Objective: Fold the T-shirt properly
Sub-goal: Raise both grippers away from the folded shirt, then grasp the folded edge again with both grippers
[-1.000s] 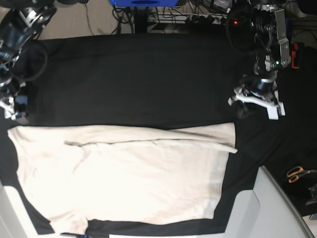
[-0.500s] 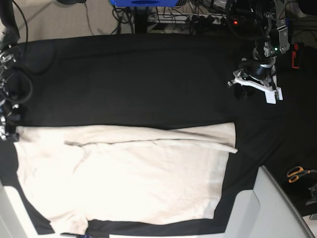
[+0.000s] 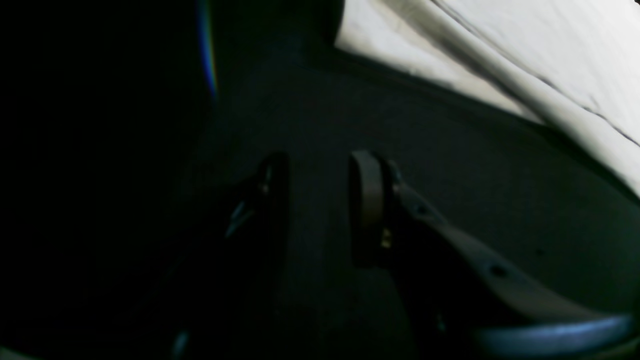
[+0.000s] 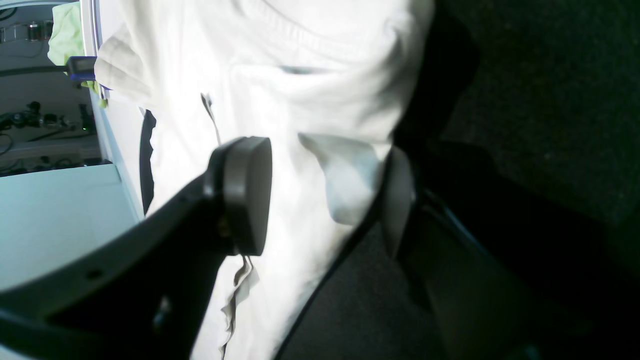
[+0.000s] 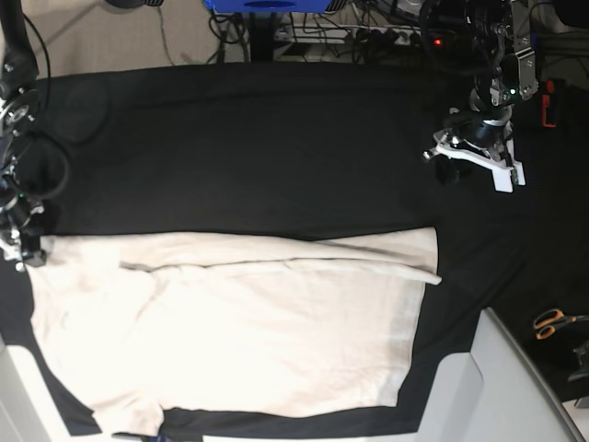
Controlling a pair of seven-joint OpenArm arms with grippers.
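The cream T-shirt (image 5: 230, 331) lies flat on the black table cover (image 5: 258, 147), with its upper long edge folded inward. My right gripper (image 5: 23, 249) sits at the shirt's upper left corner. In the right wrist view this gripper (image 4: 320, 200) is open, its fingers (image 4: 245, 195) straddling a raised fold of the T-shirt (image 4: 345, 185) without pinching it. My left gripper (image 5: 460, 166) hovers over bare black cloth, above the shirt's upper right corner. In the left wrist view the left gripper (image 3: 320, 200) stands slightly open with nothing in it, and the T-shirt (image 3: 500, 50) lies beyond it.
Orange-handled scissors (image 5: 550, 322) lie at the right edge. A grey-white surface (image 5: 497, 387) borders the cloth at the bottom right. Cables and a blue object (image 5: 267, 7) sit behind the table's far edge.
My right gripper has come down onto the shirt's upper left corner and its jaws have narrowed. My left gripper drew back from the shirt's right corner, then stayed still.
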